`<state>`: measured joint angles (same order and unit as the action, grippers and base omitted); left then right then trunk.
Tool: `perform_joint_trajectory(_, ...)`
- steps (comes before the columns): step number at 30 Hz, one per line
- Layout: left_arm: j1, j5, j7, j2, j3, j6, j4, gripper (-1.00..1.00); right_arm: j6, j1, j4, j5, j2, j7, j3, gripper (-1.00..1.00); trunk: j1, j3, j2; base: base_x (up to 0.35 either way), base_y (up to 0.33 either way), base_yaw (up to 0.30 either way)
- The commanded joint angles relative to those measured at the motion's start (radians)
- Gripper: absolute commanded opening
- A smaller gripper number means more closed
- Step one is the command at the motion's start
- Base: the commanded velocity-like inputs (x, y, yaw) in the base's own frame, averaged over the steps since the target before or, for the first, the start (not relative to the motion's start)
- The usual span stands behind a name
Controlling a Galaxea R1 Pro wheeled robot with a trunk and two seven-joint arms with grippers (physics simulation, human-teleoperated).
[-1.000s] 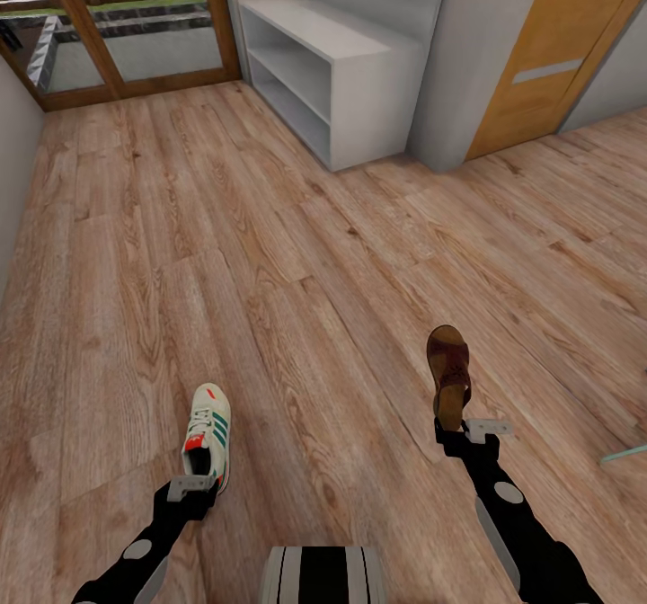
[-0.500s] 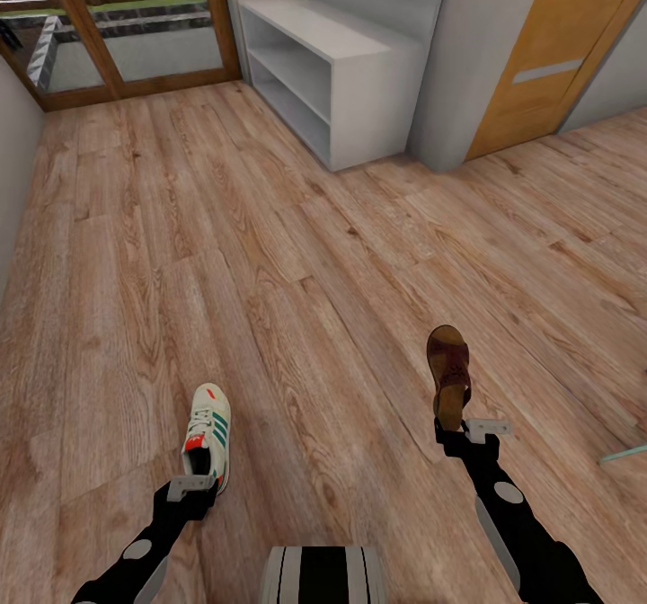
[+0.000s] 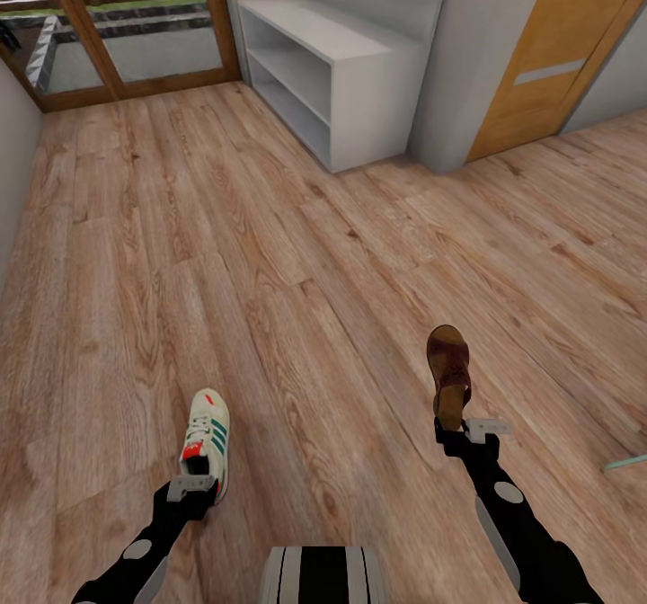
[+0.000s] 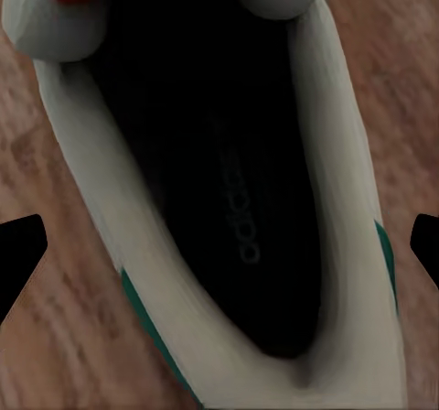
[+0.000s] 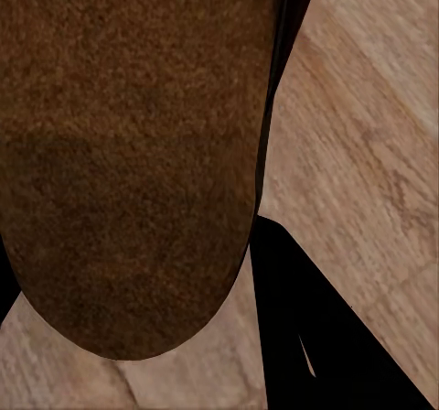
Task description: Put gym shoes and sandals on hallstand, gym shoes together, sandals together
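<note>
White canvas and brown leather lead the way down the corridor: the left gripper (image 3: 193, 487) is open around the heel of a gym shoe (image 3: 206, 437), and the right gripper (image 3: 467, 431) grips the heel end of a sandal (image 3: 448, 374). Both arms reach forward and low from the robot's trunk, elbows bent, each shoe pointing toe-first toward the grey hallstand (image 3: 334, 74), which stands well ahead against the far wall beside a wooden door (image 3: 557, 51). The left wrist camera peers straight into the sneaker's dark opening (image 4: 229, 190). Both tiers of the rack look bare from here, so nothing appears placed yet; both gym shoes and the second sandal still await collection. Wood-plank floor (image 3: 296, 262) stretches between robot and hallstand.
</note>
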<state>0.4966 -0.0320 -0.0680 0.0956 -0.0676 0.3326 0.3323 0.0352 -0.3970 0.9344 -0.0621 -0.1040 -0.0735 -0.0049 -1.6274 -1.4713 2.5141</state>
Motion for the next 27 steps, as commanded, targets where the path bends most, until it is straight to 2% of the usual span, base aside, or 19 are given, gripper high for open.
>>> perform_joint_trajectory(1,0.000,-0.003,-0.007,-0.001,-0.007,0.003,-0.001,1.00,0.003,0.000,0.000,-0.010,-0.001,-0.005,0.002,-1.00,0.000,-0.001,0.000,0.066,0.000,0.000)
perform_joint_trajectory(11,0.000,-0.003,-0.007,-0.001,-0.007,0.002,-0.001,1.00,0.003,0.000,0.000,-0.010,0.000,-0.005,0.002,-1.00,0.000,-0.001,0.000,0.021,0.000,0.000)
perform_joint_trajectory(12,0.000,-0.003,-0.007,-0.001,-0.007,0.002,-0.001,-1.00,0.003,0.000,0.000,-0.010,0.000,-0.005,0.002,-1.00,0.000,-0.001,0.000,0.003,0.000,0.000)
perform_joint_trajectory(27,0.000,-0.003,-0.007,0.000,-0.007,0.004,-0.001,-1.00,0.003,0.000,-0.001,-0.010,0.000,-0.005,0.002,-1.00,0.000,-0.001,0.000,0.000,0.000,0.000)
